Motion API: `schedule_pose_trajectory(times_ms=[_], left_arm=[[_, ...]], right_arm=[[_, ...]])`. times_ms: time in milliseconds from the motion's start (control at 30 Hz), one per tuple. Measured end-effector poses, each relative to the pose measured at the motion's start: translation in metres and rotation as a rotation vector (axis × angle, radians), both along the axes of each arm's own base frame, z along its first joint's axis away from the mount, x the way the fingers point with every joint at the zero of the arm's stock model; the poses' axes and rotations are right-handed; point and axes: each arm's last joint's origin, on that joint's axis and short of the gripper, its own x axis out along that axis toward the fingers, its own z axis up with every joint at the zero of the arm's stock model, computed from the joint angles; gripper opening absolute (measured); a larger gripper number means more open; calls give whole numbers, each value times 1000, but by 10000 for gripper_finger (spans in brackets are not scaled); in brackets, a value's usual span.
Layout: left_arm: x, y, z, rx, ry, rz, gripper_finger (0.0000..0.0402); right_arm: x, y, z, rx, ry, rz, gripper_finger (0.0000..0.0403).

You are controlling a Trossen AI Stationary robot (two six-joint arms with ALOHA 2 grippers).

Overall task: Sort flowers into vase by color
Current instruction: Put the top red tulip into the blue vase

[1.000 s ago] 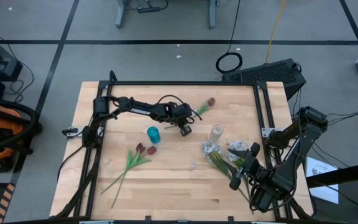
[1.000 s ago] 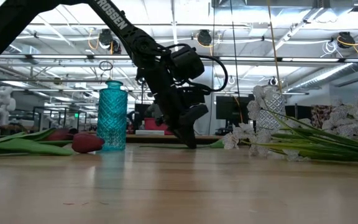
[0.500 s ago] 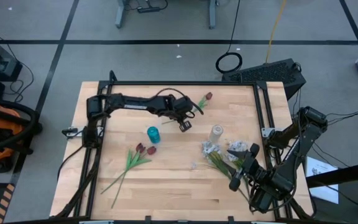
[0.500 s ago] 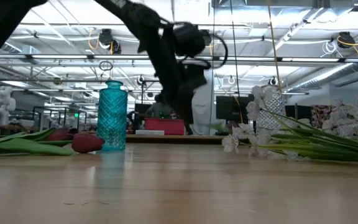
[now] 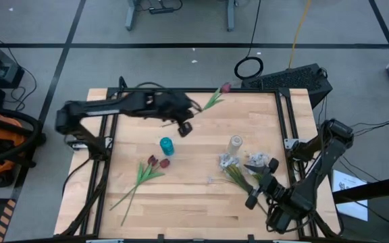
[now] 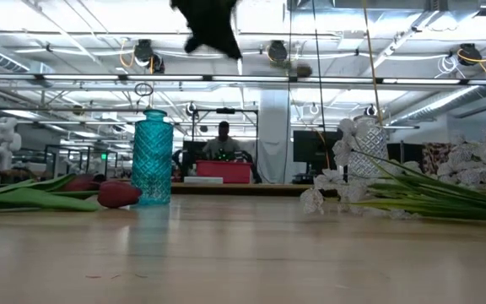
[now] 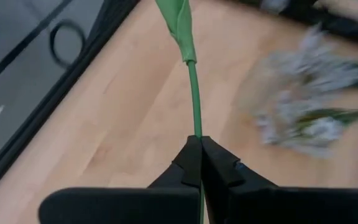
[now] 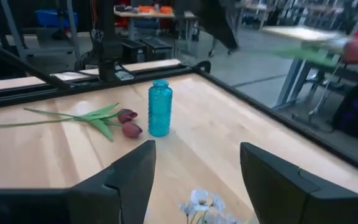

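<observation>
A red flower [image 5: 216, 96] hangs in the air, pinched by its green stem in the left pincer [image 5: 185, 127], whose fingers are clenched tight on the stem. The stem runs straight out ahead of the fingertips, a leaf wrapped around it partway along. From above, its long axis slants from the pincer up toward the table's far edge and to the right, with the dark red head at the far tip, over the table's far rail.

Nearer than the pincer and slightly left of it stands a teal vase [image 5: 166, 145], with nothing in it as far as can be seen. Beyond that, 2 more red flowers [image 5: 155, 162] lie flat on the table [image 5: 188, 202], heads just beside the vase, stems trailing away toward the near left.

To the right of the pincer, a clear vase [image 5: 235, 143] stands with a pile of white flowers [image 5: 238, 172] lying at its foot, not visibly inside it.

The right pincer [image 5: 257, 179] waits near that pile, fingers spread and holding nothing.

By my judgement the sorting has barely begun: 1 red flower lifted, none yet in a vase.
</observation>
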Motion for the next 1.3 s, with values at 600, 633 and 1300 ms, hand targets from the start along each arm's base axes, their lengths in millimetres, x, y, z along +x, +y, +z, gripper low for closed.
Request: schedule_pose_trajectory(times_ms=[600,633,1300], left_arm=[[-86,-135,51,111,-152,-66,1],[-87,-142,47,114,-151,-67,1],[-123,-230,-33,144,-290,-81,1]], right_arm=[[85,-9,-14,-5,116,-4,224],[92,-11,-13,6,136,26,224],[194,-40,-26,51,-67,275,224]])
